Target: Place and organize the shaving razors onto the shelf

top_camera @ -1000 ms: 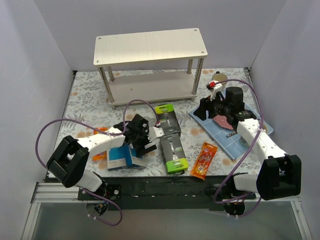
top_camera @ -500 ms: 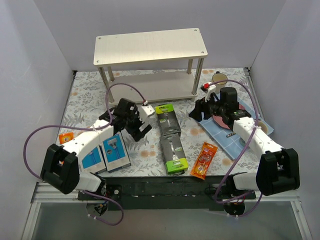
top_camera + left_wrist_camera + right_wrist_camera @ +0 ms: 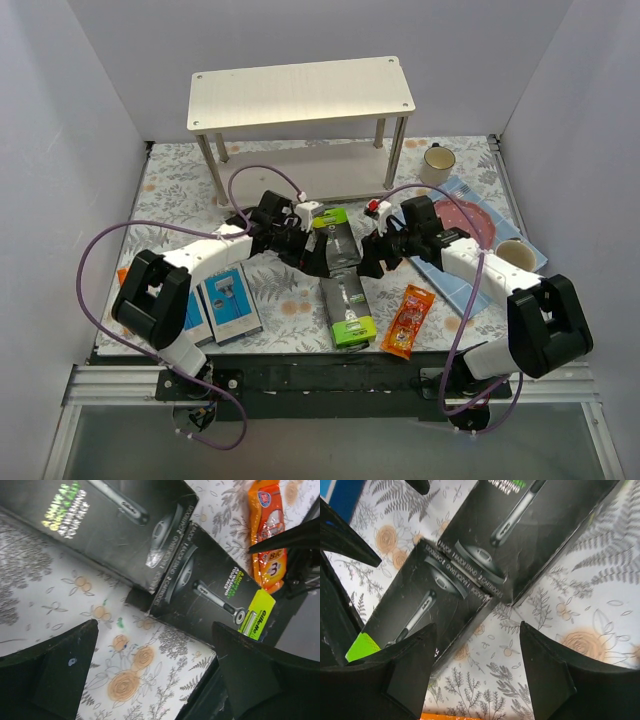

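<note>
The shelf (image 3: 300,95) stands at the back with both boards bare. Two black razor boxes with lime-green ends lie mid-table, the far one (image 3: 335,238) and the near one (image 3: 347,308). Two blue-and-white boxes (image 3: 228,303) lie flat at the front left. One orange packet (image 3: 408,320) lies at the front right; another (image 3: 122,275) peeks out at the far left. My left gripper (image 3: 314,257) is open and empty just left of the black boxes (image 3: 205,587). My right gripper (image 3: 371,257) is open and empty just right of them (image 3: 425,605).
A pink plate (image 3: 470,222) lies on the blue tiled mat (image 3: 450,275) at the right. One beige mug (image 3: 437,160) stands by the shelf's right leg, another (image 3: 515,255) on the mat's right.
My left gripper has left the blue boxes and swung right to the black boxes. My right gripper has moved left from the plate to the black boxes. Both stayed open.
</note>
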Robot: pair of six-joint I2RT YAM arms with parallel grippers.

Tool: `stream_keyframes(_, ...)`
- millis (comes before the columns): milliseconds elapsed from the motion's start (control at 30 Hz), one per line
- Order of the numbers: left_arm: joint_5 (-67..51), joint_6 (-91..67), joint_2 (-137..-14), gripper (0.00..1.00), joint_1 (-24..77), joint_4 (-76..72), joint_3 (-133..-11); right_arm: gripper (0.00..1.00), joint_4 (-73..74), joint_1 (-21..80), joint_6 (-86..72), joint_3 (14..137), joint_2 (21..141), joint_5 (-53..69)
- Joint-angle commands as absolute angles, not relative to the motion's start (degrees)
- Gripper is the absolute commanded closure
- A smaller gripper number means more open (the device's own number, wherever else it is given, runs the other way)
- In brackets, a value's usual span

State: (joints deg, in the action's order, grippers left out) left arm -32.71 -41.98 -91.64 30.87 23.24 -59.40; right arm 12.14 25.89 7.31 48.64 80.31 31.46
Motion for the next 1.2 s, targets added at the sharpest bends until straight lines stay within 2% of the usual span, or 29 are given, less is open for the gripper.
stream_keyframes(0, -36.9, -45.7, -93.2, 0.04, 32.7, 20.4, -59.9, 0.26, 13.2, 27.6, 6.2, 46.7, 80.2, 31.5)
stream_keyframes(333, -33.6, -45.8, -95.2, 0.04, 33.2, 21.4, -58.6, 0.26, 12.0, 31.0, 7.9, 44.6, 81.5, 30.8)
stream_keyframes(567, -33.4, -40.6, -94.7, 0.02, 33.2, 25.5, -65.8, 0.24, 7.1, 30.5, 7.4, 43.3, 76.4, 23.1)
stream_keyframes(633, -31.1, -36.5, -95.1, 0.02, 33.2, 29.1, -68.0, 0.23, 6.6, 30.1, 7.5, 43.2, 74.6, 22.7)
stream_keyframes(767, -22.6, -31.5, -94.4, 0.09, 31.9, 31.2, -70.7, 0.23, 3.5, 28.5, 5.0, 44.2, 72.3, 22.1)
stream_keyframes(867, -16.0, -30.7, -94.4, 0.26, 30.8, 29.9, -70.1, 0.23, 1.7, 26.5, 2.0, 44.8, 72.5, 24.1)
stream_keyframes(900, -15.5, -30.2, -94.7, 0.36, 30.5, 29.7, -69.7, 0.24, 1.7, 26.4, 1.6, 45.3, 72.7, 23.8)
stream_keyframes(967, -14.0, -29.4, -94.7, 0.49, 30.6, 28.7, -68.5, 0.24, 1.8, 26.0, 1.3, 45.6, 73.7, 22.4)
stream_keyframes(1000, -12.9, -29.5, -94.9, 0.62, 30.5, 27.1, -67.9, 0.25, 1.6, 25.9, 1.2, 45.9, 74.1, 21.6)
stream_keyframes(1033, -12.0, -29.7, -95.1, 0.89, 30.5, 26.2, -67.0, 0.25, 1.4, 25.5, 1.0, 46.1, 74.8, 20.9)
stream_keyframes(1067, -9.8, -30.1, -95.7, 1.00, 30.5, 25.1, -66.5, 0.26, 1.2, 25.2, 0.4, 46.3, 75.3, 19.8)
stream_keyframes(1167, -6.3, -30.8, -97.6, 1.00, 30.8, 20.9, -65.2, 0.28, 0.5, 24.5, 0.4, 47.4, 77.1, 19.4)
